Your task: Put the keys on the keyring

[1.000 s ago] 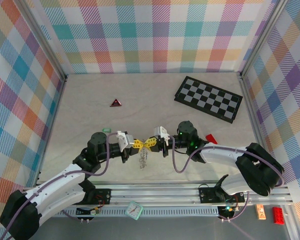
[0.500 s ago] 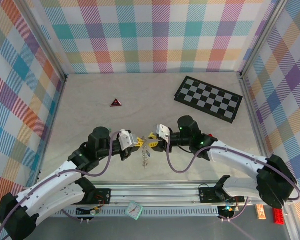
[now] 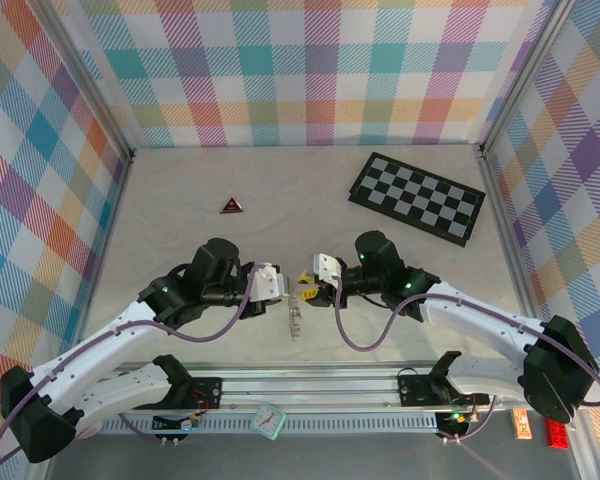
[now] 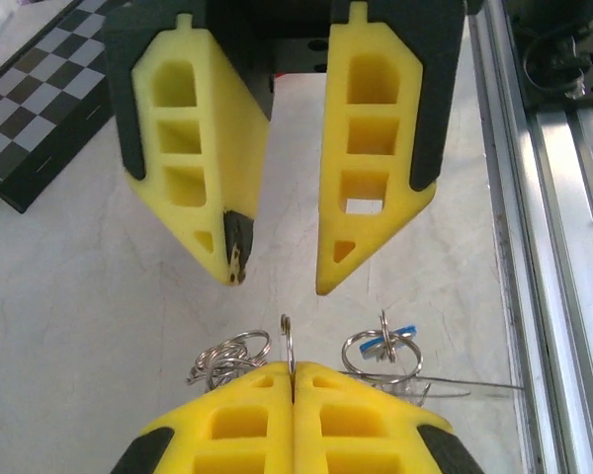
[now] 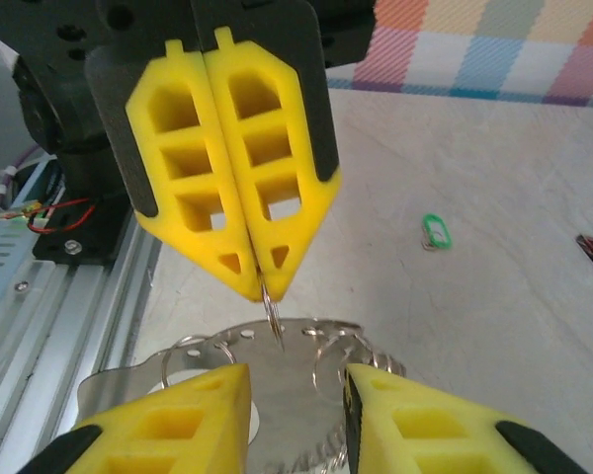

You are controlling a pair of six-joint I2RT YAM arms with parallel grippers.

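Seen from above, the left gripper (image 3: 278, 283) and the right gripper (image 3: 307, 287) sit tip to tip near the front of the table (image 3: 180, 200). The keys (image 3: 295, 322) are a tiny bunch right beside them. The left wrist view shows the left gripper squeezed shut on the thin keyring (image 4: 288, 341), while the right wrist view shows the right gripper's fingers (image 5: 193, 415) apart, pinching nothing, and a green tag (image 5: 434, 233) further off.
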